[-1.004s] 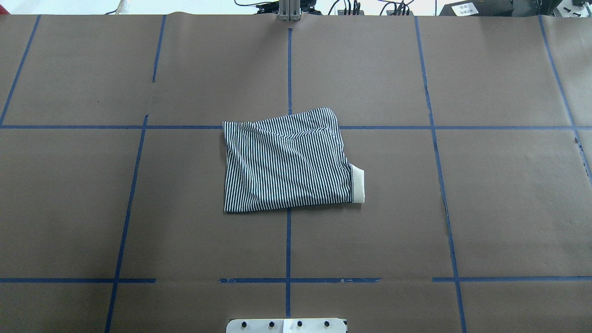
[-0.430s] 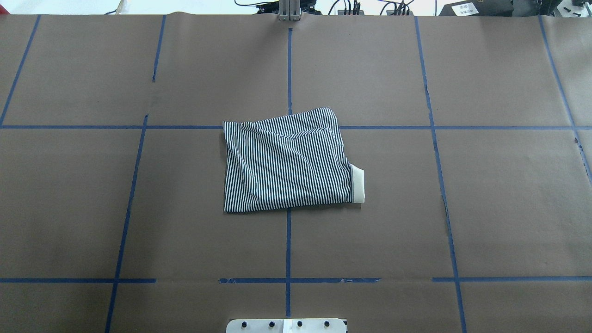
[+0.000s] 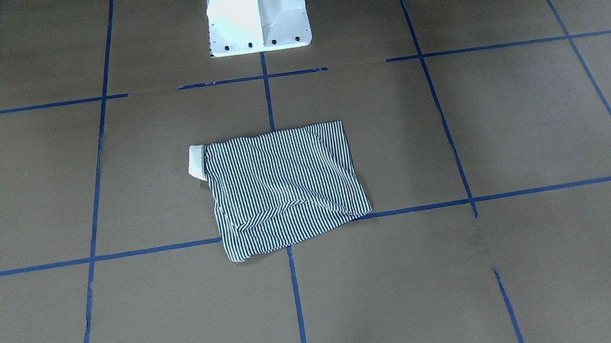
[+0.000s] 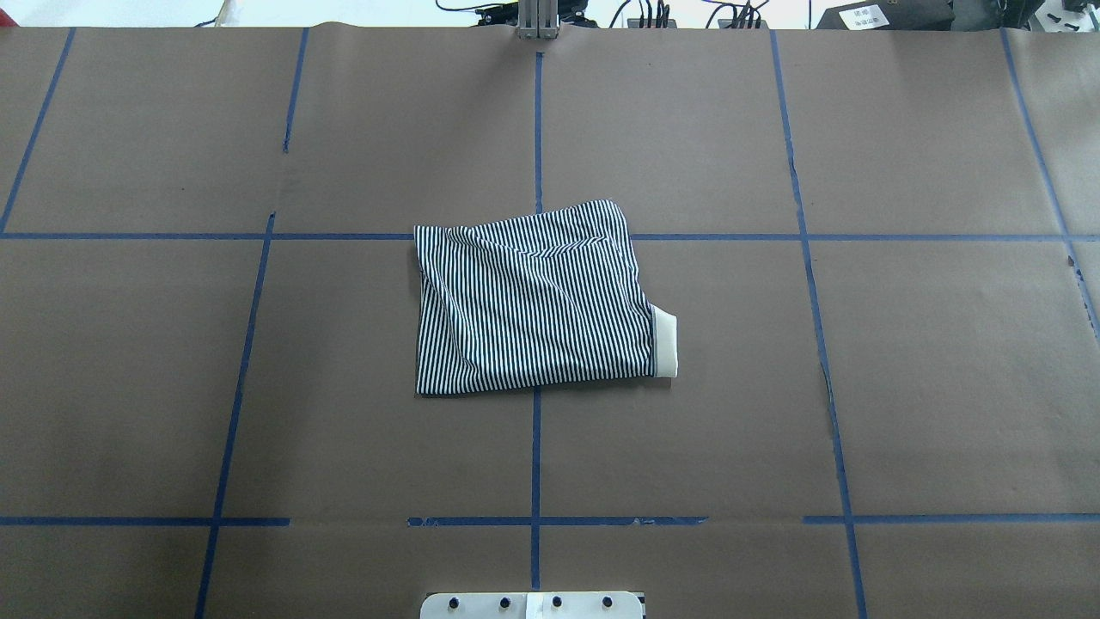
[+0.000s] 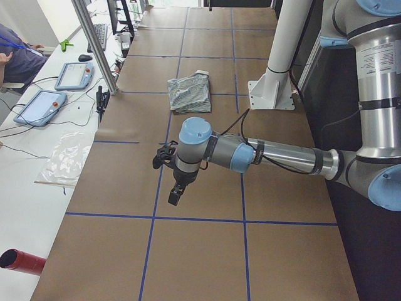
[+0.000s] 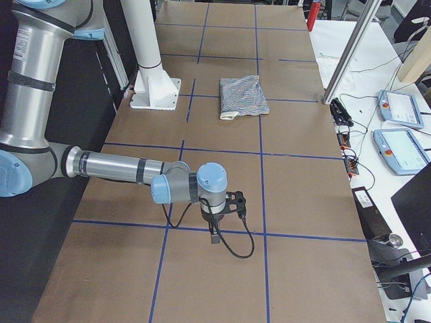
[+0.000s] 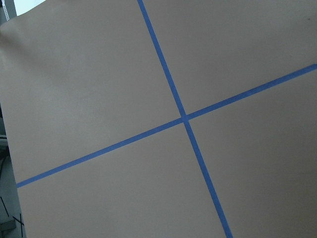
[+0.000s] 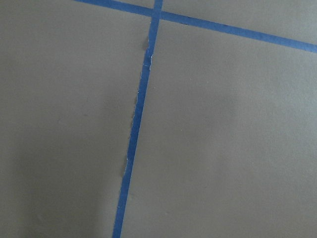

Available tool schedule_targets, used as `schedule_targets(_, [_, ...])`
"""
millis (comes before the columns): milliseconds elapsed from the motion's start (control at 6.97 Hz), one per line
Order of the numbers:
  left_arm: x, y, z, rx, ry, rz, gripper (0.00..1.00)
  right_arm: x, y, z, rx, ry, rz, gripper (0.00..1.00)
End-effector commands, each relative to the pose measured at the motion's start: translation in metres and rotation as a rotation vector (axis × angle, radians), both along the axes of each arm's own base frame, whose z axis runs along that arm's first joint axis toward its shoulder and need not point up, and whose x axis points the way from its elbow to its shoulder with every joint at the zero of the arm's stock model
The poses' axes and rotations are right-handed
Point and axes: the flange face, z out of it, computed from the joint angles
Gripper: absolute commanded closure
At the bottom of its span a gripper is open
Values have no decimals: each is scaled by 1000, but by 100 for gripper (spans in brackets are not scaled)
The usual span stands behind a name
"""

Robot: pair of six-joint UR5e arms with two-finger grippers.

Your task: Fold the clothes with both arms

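Observation:
The striped polo shirt (image 4: 533, 301) lies folded into a rough rectangle at the middle of the brown table, cream collar (image 4: 666, 344) poking out on its right side. It also shows in the front view (image 3: 281, 189) and small in both side views (image 5: 190, 93) (image 6: 242, 96). Neither arm touches it. The left gripper (image 5: 175, 194) hangs over bare table far from the shirt, near the table's left end. The right gripper (image 6: 213, 235) hangs likewise near the right end. Both show only in side views, so I cannot tell if they are open or shut. Both wrist views hold paper and blue tape.
The white pedestal base (image 3: 258, 20) stands at the robot's edge of the table. Teach pendants (image 5: 39, 106) (image 6: 401, 145), cables and an aluminium post (image 5: 94, 44) line the far side bench. A person's arm (image 5: 12, 56) shows at the bench. Blue tape lines (image 4: 534, 447) grid the paper.

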Motion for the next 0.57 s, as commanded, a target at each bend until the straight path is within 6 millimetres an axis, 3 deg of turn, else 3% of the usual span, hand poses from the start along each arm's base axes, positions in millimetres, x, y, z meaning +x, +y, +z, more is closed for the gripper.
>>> schedule_targets(0, [8, 20, 20, -76, 146, 35, 0, 16, 9, -3, -47, -79, 56, 0])
schedule_targets(287, [7, 30, 32, -106, 139, 28, 0, 20, 5, -37, -100, -75, 139, 0])
schedule_targets(430, [6, 35, 35, -113, 136, 26, 0, 19, 2, -43, -94, -77, 143, 0])
